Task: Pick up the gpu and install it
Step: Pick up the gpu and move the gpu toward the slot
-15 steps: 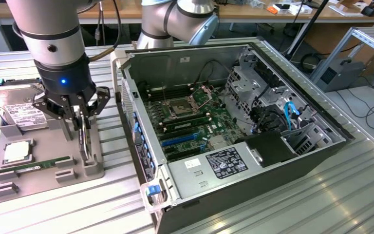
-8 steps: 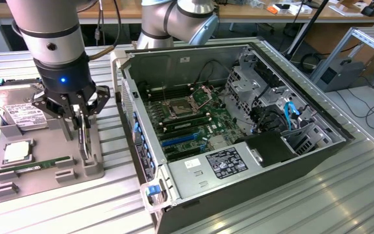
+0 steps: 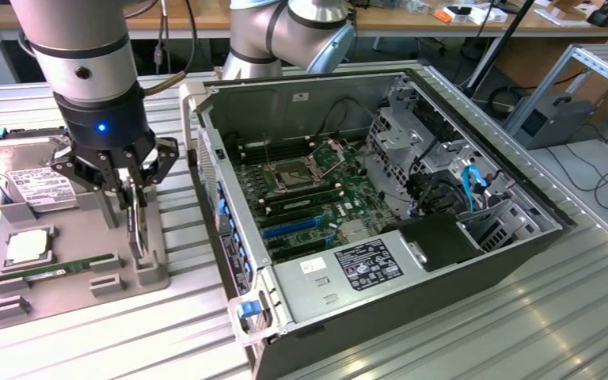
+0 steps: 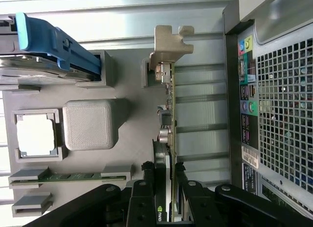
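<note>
- 1 Universal Robots arm reached down over the gray holder tray at the exterior view's left, beside the open computer case.
- Its gripper was narrowed around the gpu, with a black finger pressed to each flat face of the card.
- The gpu stood upright on its long edge at the tray edge nearest the case, outside the case and apart from the motherboard.
- In the wrist view the card appeared edge-on, and its silvery mounting bracket at the far end sat next to a gray post of the tray.
- Whether the card's lower edge sat in the tray's slot or just above it could not be told.
- 3 other parts sat on the same tray:
  - a hard drive with a white label, propped upright at the far end
  - a square CPU lying flat in a pocket
  - a narrow green RAM stick held between 2 small gray blocks
- The case lay on its side with its side panel off, on the slatted metal worktop.
- Its ported, grilled rear panel faced the tray.
</note>
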### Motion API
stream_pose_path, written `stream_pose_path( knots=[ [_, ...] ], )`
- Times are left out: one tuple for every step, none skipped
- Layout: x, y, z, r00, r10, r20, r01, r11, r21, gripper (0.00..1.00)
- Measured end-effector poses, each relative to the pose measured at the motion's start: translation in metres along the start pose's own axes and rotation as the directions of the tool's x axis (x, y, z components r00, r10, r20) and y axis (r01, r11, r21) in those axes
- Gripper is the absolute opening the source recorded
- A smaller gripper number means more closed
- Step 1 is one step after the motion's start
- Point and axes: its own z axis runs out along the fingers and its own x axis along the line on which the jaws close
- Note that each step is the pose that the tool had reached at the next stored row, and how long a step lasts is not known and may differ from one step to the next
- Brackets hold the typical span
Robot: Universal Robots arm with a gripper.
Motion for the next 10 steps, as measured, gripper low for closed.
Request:
stream_pose_path(
  knots=[
    [0.0,0.0,-0.0007,1.0,0.0,0.0,0.0,1.0,0.0,0.27],
    [0.0,0.0,-0.001,1.0,0.0,0.0,0.0,1.0,0.0,0.27],
    [0.0,0.0,-0.0012,1.0,0.0,0.0,0.0,1.0,0.0,0.27],
    [0.0,0.0,-0.0014,1.0,0.0,0.0,0.0,1.0,0.0,0.27],
    [0.0,0.0,-0.0017,1.0,0.0,0.0,0.0,1.0,0.0,0.27],
    [-0.0001,-0.0001,-0.0022,1.0,0.0,0.0001,0.0,1.0,0.0,0.27],
    [-0.0001,-0.0001,-0.0024,1.0,0.0,0.0,0.0,1.0,0.0,0.27],
    [-0.0001,-0.0001,-0.0028,1.0,0.0,0.0,0.0,1.0,0.0,0.27],
    [-0.0001,-0.0001,-0.0032,1.0,0.0,0.0,0.0,1.0,0.0,0.27],
    [-0.0001,-0.0001,-0.0038,1.0,0.0,0.0,0.0,1.0,0.0,0.27]
  ],
)
